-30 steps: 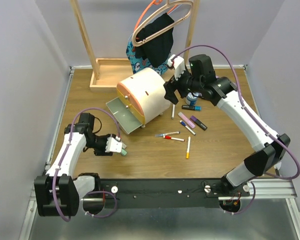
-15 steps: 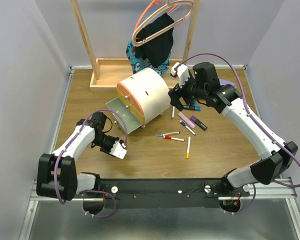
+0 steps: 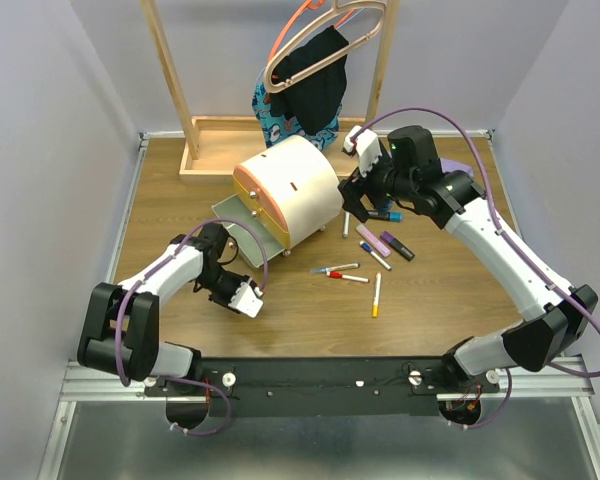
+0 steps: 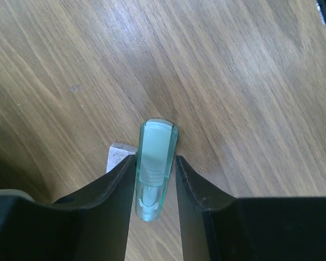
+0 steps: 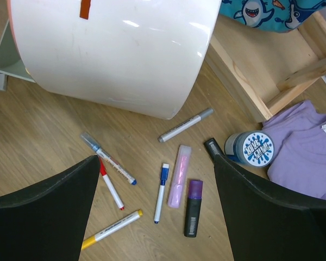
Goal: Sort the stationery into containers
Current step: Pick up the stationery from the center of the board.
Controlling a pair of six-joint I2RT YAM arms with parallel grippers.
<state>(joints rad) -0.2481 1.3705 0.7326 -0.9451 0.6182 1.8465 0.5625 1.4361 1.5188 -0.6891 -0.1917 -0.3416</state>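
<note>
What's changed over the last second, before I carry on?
The left gripper edged right as its arm folded inward, fingers narrowing onto the green eraser. The right gripper shifted slightly right, nearer the pens, fingers wide open. The chest, open drawer and pens stayed put.

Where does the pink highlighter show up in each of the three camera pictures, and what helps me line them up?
Top external: pink highlighter lies right of centre, just right of the cream chest.
Left wrist: not in it; the wooden tabletop shows, with a pale green eraser and a small white block.
Right wrist: lower centre, between a blue pen and a purple marker.
Shared landmark: the cream chest, top left in the right wrist view.
</note>
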